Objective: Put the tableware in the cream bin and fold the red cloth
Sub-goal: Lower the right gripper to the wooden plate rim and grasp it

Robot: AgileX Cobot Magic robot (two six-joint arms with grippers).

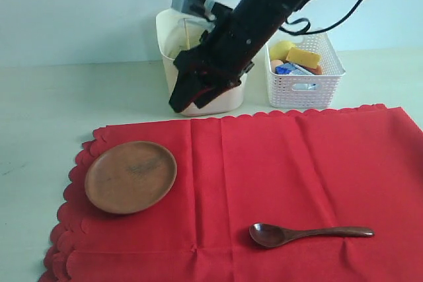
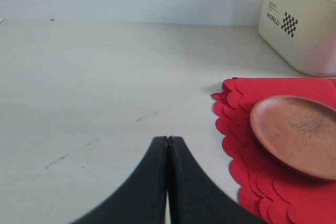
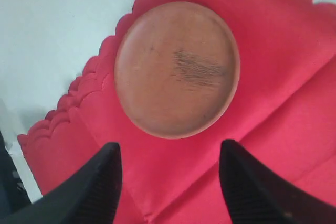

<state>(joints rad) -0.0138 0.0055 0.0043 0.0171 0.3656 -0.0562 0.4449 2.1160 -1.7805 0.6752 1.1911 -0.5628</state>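
The right gripper has its black fingers apart and empty, above the round brown wooden plate on the scalloped red cloth. The left gripper is pressed closed and empty. The tall cream plastic bin has its contents hidden. The white lattice basket holds food.

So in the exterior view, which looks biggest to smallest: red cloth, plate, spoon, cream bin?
1. Red cloth.
2. Cream bin and plate: look alike, arm hides part of the bin, unranked.
3. Spoon.
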